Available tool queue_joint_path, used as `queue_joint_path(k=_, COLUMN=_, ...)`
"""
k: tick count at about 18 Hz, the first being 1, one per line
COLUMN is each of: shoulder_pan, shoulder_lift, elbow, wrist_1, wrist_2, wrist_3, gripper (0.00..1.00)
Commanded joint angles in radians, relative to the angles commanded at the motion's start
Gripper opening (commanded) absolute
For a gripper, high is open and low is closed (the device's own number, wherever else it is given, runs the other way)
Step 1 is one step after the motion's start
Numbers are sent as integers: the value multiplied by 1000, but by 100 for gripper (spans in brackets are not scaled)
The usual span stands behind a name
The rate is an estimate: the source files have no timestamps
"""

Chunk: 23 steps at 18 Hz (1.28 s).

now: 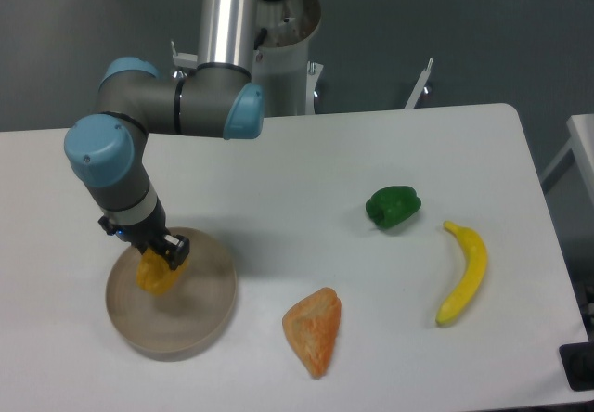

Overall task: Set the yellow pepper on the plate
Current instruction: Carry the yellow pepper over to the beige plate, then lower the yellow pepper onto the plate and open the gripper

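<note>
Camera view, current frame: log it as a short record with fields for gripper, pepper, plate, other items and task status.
gripper: gripper over the plate's left part, fingers shut on the yellow pepper
yellow pepper: yellow pepper held over the plate, contact with the dish unclear
plate: plate at front left of the table
other items: green pepper, banana, orange wedge, all on the table right of the plate
task status: pepper at plate, not yet released
</note>
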Motion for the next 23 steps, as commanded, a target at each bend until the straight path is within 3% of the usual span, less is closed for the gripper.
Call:
queue_joint_path(k=3, shoulder_pan=-11, shoulder_lift=-12, elbow=6, wrist_1=0, wrist_2=40, wrist_3=28, gripper=42)
queue_joint_path(k=23, shoulder_pan=-11, shoulder_lift=-41, elbow=12, wrist_1=2, wrist_2=42, wrist_3=63, gripper=46)
